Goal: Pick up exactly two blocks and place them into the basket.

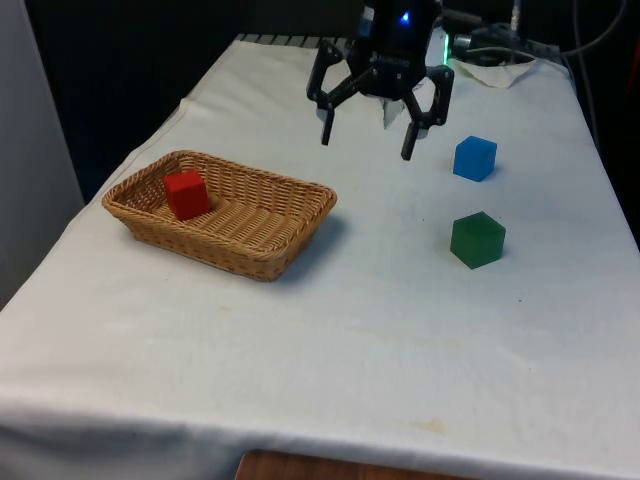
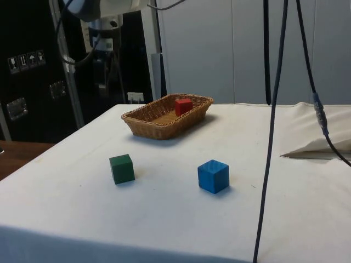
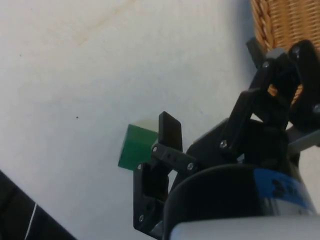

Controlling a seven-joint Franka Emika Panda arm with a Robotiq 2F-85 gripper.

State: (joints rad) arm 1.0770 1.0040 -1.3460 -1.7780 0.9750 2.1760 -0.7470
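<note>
Holding nothing; one red block [image 1: 186, 193] in wicker basket [image 1: 270, 254].

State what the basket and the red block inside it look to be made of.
Basket: woven wicker or rattan, judging by its tan interlaced strands and braided rim. Red block: solid, matte, evenly coloured with crisp edges, so likely painted wood or plastic; the look leaves that open.

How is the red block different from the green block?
The red block is red and sits inside the basket; the green block is green and sits on the white cloth. The red block leans against the basket's wall; the green block rests flat. Both are cubes, apparently similar in size.
</note>
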